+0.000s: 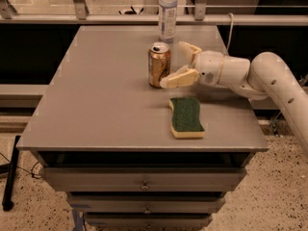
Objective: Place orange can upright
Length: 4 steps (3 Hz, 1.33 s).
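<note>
The orange can (159, 64) stands upright on the grey table (101, 105), near the middle toward the back. My gripper (175, 64) is just to the right of the can, fingers spread open. One finger (180, 79) reaches toward the can's lower right side and the other (189, 50) points up behind it. The can sits free, apart from the pads or barely at the near fingertip.
A clear plastic bottle (167, 14) stands at the table's back edge behind the can. A green and yellow sponge (186, 117) lies in front of my gripper near the front right. Drawers (144, 184) sit under the tabletop.
</note>
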Each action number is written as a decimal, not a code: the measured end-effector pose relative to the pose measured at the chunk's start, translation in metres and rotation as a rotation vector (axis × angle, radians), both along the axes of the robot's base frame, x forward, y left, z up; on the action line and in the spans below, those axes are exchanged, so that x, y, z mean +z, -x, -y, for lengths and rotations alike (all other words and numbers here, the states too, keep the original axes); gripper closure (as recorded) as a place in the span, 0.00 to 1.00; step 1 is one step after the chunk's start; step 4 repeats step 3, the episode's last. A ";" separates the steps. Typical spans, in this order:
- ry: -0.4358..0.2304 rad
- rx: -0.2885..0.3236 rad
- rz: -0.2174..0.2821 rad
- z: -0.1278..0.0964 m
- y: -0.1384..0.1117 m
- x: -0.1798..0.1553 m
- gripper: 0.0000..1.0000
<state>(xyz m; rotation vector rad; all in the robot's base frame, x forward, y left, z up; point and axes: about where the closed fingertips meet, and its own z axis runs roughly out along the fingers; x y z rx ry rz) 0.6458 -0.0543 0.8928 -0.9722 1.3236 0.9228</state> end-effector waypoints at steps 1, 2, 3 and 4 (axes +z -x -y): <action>0.040 -0.078 0.010 0.040 0.017 0.012 0.00; 0.079 -0.215 -0.003 0.098 0.044 0.030 0.00; 0.083 -0.247 -0.001 0.115 0.051 0.033 0.00; 0.083 -0.247 -0.001 0.115 0.051 0.033 0.00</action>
